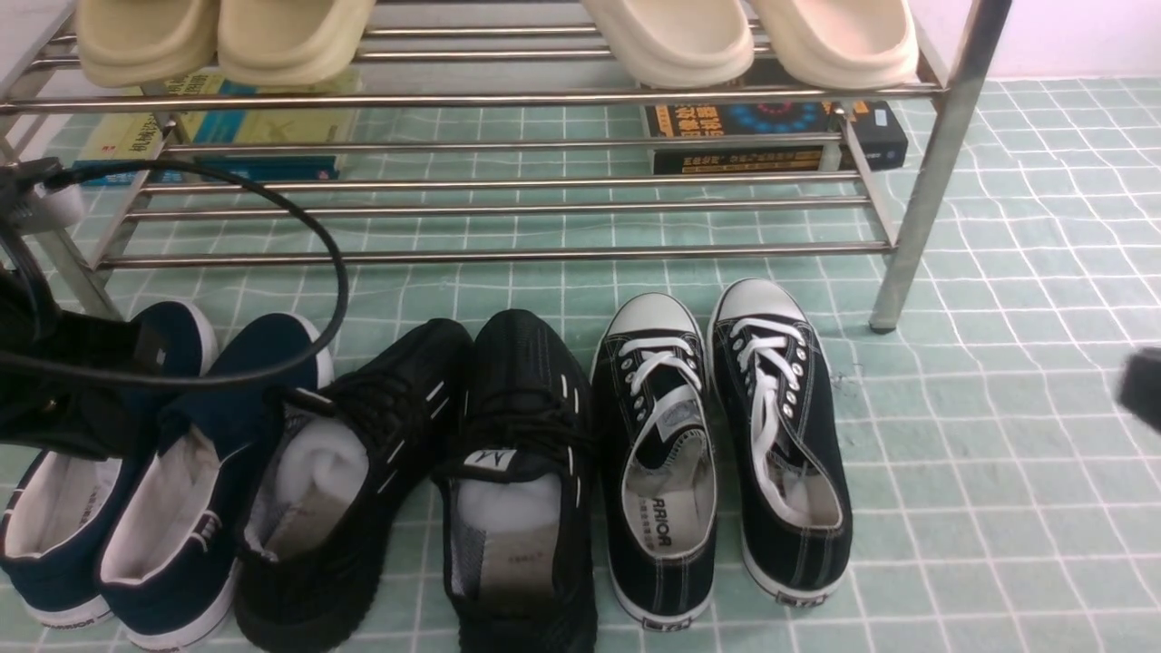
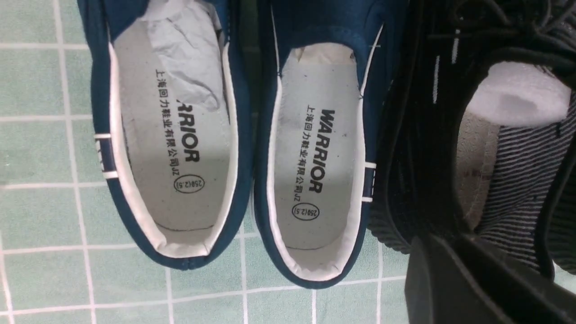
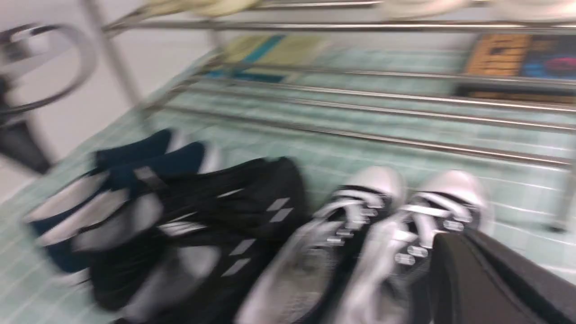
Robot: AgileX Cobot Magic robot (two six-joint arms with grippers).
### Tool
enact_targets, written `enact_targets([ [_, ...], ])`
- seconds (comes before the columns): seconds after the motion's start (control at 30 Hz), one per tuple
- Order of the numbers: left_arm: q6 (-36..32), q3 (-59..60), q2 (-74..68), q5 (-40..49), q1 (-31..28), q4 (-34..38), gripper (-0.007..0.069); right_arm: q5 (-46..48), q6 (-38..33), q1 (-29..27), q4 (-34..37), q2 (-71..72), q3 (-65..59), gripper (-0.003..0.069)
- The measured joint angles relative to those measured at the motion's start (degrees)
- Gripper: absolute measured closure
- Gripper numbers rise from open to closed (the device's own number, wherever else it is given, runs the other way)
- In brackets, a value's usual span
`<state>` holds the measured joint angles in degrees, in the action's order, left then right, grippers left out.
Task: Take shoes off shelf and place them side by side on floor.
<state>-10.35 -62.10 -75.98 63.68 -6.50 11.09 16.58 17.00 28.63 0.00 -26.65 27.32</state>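
The navy slip-ons (image 2: 252, 148) carry "WARRIOR" printed on each insole, with a line of Chinese characters beside it and an oval stamp reading "250(2.5)". The same brand shows in part on the insole of the black canvas sneakers (image 1: 717, 444), which have white laces and toe caps. The black knit shoes (image 1: 426, 481) stand side by side on the mint tiled floor (image 1: 980, 508), at the 6 o'clock side of the chrome shelf (image 1: 508, 209), between the slip-ons and the canvas pair; a white tongue tag bears an M-like mark, and white paper fills both. Two pairs of cream slides (image 1: 227, 36) sit on the shelf's upper tier, with books (image 1: 771, 136) beneath.

The left arm (image 1: 63, 381) hangs over the slip-ons at 9 o'clock; its fingers' state cannot be told. The right gripper (image 1: 1145, 385) shows only as a dark blur at 3 o'clock, fingers closed together and holding nothing.
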Motion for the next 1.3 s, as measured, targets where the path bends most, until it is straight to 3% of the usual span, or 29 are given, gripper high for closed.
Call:
enact_targets([
  [0.23, 0.0, 0.0, 0.0, 0.0, 0.0, -0.07, 0.0536, 0.73, 0.0, -17.95, 0.0, 17.08, -17.43, 0.0629],
  [0.4, 0.0, 0.0, 0.05, 0.0, 0.0, -0.01, 0.0535, 3.88, 0.0, -23.79, 0.0, 25.11, -25.18, 0.0621],
  [0.73, 0.0, 0.0, 4.33, -0.38, 0.0, 0.54, 0.0535, 6.52, 0.06, -26.17, 0.0, 27.25, -28.03, 0.0618],
  [1.13, 0.25, 0.0, 16.85, 7.02, 0.0, 1.86, 0.0535, 6.57, 0.01, -26.22, 0.0, 27.25, -28.03, 0.06],
  [1.3, 0.25, 0.0, 26.92, 7.12, 0.0, 1.86, 0.0535, 6.35, -7.05, -26.22, -1.18, 27.25, -28.03, 0.0595],
])
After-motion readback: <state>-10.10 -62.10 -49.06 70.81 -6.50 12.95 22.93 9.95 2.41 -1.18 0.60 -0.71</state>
